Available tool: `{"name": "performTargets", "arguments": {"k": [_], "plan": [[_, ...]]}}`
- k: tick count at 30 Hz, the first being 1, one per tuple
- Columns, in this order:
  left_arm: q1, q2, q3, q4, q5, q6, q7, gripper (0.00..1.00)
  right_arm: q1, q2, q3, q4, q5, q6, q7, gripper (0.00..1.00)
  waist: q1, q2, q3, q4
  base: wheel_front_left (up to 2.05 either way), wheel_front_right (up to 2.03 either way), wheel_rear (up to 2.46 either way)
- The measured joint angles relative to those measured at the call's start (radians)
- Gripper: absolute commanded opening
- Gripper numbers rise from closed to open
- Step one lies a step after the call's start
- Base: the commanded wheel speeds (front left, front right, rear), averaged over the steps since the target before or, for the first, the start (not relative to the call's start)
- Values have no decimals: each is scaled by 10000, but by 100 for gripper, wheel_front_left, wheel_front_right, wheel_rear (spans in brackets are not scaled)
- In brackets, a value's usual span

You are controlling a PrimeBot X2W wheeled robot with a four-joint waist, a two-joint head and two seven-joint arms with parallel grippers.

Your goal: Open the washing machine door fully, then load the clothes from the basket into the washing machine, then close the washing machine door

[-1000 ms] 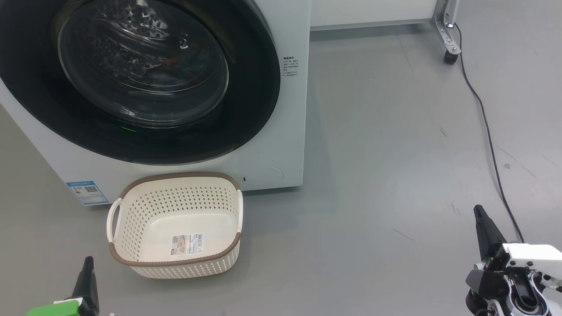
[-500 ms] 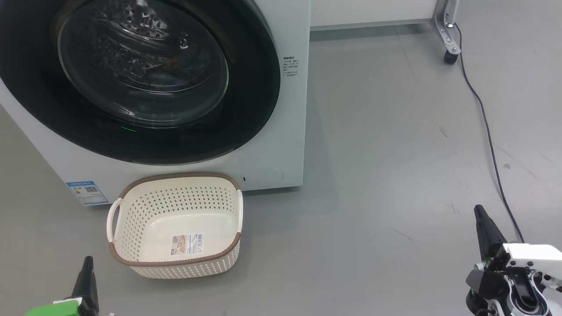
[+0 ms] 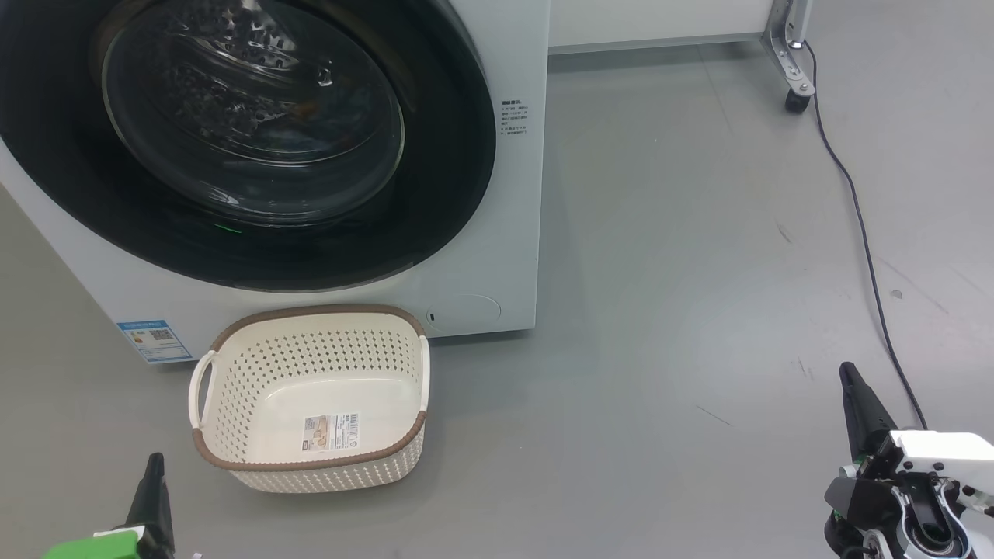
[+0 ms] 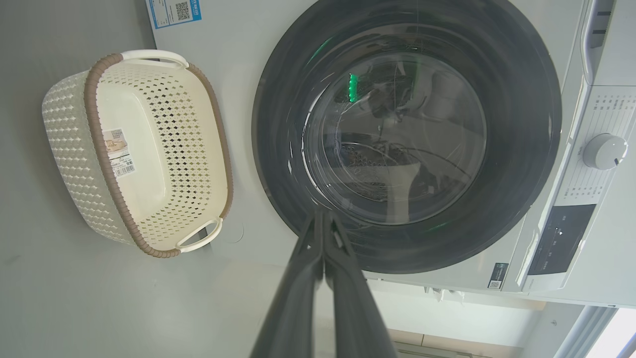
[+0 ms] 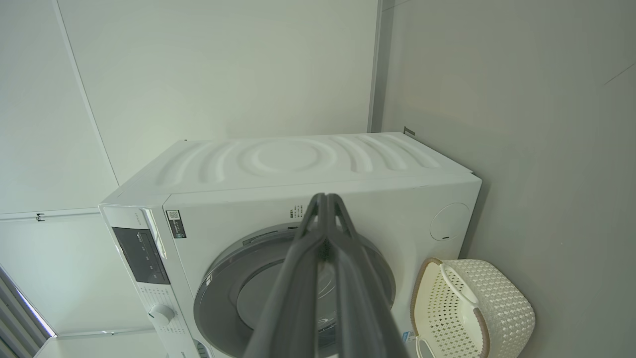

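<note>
The white washing machine stands at the upper left with its washing machine door shut flat against the front, black rim around clear glass. A faint orange spot shows behind the glass, too dim to tell; the clothes are hidden. The cream basket sits on the floor before the machine, holding nothing but a label sticker. My left gripper is shut and empty at the lower left, just left of the basket. My right gripper is shut and empty at the lower right, far from both. The left wrist view shows the door, the basket and shut fingertips.
A black cable runs across the grey floor on the right, from a caster of a metal frame. A blue sticker and a round cover mark the machine's lower front. Its control knob shows in the left wrist view.
</note>
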Motion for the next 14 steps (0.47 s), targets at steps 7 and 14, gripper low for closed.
{"name": "performTargets", "arguments": {"k": [7, 14], "plan": [[-1, -4, 13, -4, 0, 0, 0, 0, 0, 4, -10, -2, 0, 0, 2, 0, 0, 0, 0, 0, 0, 0, 0], [-1, -8, 25, -10, 0, 0, 0, 0, 0, 10, -15, -6, 0, 0, 46, 0, 0, 0, 1, 0, 0, 0, 0]]}}
